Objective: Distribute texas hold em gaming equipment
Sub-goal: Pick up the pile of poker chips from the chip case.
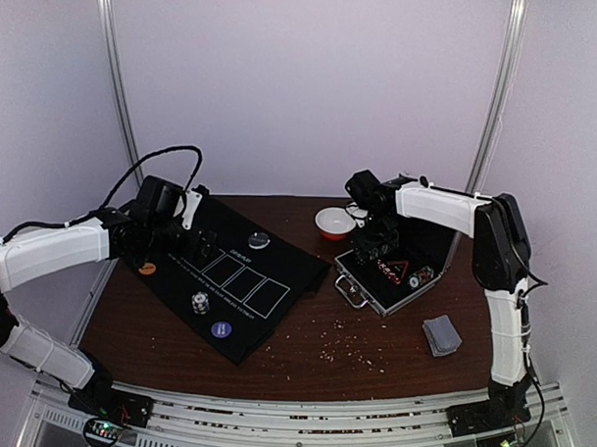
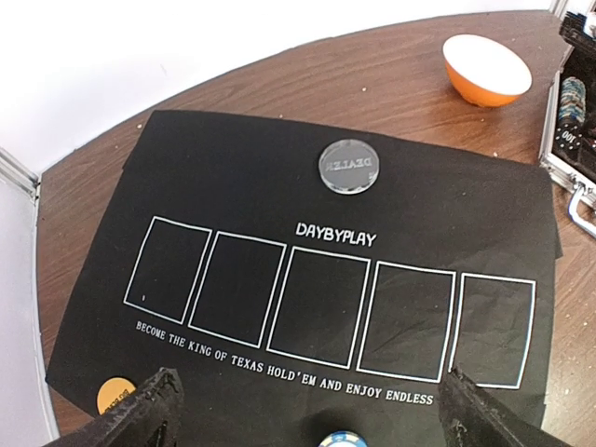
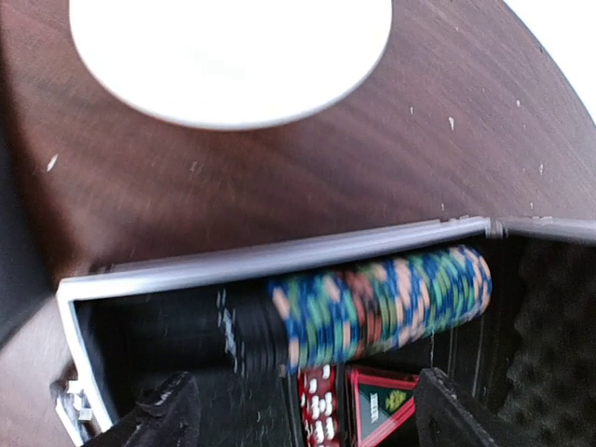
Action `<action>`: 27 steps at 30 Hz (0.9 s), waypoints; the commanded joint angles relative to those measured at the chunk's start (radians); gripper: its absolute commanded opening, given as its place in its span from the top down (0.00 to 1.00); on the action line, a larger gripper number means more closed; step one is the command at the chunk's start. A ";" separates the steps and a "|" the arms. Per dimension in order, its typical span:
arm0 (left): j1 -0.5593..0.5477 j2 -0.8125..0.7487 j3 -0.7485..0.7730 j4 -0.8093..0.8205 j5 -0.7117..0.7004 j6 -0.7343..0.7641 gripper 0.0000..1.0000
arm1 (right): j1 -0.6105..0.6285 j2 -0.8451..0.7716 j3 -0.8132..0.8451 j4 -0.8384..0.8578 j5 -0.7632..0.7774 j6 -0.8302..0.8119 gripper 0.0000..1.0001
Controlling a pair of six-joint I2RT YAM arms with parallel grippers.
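Note:
A pale grey dealer disc (image 1: pixel 260 240) (image 2: pixel 347 166), an orange disc (image 1: pixel 148 268) (image 2: pixel 116 395), a purple disc (image 1: pixel 221 330) and a small striped chip stack (image 1: pixel 200 301) (image 2: pixel 342 440) lie on the black mat (image 1: pixel 277 272). Grey-blue cards (image 1: pixel 442 334) lie on the wood at the right. My left gripper (image 1: pixel 202 246) (image 2: pixel 317 424) hangs open and empty above the mat, the chip stack below between its fingers. My right gripper (image 1: pixel 369 248) (image 3: pixel 307 414) is open and empty over the open case (image 1: pixel 395 276), just above a row of striped chips (image 3: pixel 372 307).
The orange bowl with a white inside (image 1: pixel 334 223) (image 2: pixel 485 69) (image 3: pixel 233 56) stands just behind the case. Red dice (image 3: pixel 317 410) and a red-edged triangle (image 3: pixel 382 405) lie in the case. Crumbs are scattered on the wood near the front. Walls close in the back.

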 commanded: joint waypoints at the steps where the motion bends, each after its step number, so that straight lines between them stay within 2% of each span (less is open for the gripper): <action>1: 0.021 0.003 -0.014 0.057 0.013 0.017 0.02 | -0.013 0.072 0.085 -0.019 0.070 -0.009 0.22; 4: 0.027 0.008 -0.017 0.063 0.025 0.014 0.02 | -0.014 0.102 0.095 -0.019 0.076 -0.005 0.24; 17: 0.062 0.034 -0.006 0.059 0.082 0.002 0.02 | -0.007 0.140 0.079 -0.046 -0.007 0.007 0.45; 22: 0.065 0.037 -0.006 0.061 0.088 0.002 0.02 | 0.021 0.120 0.078 -0.055 -0.017 0.006 0.47; 27: 0.066 0.039 -0.008 0.057 0.107 0.002 0.02 | 0.022 0.110 0.074 -0.047 0.046 0.012 0.47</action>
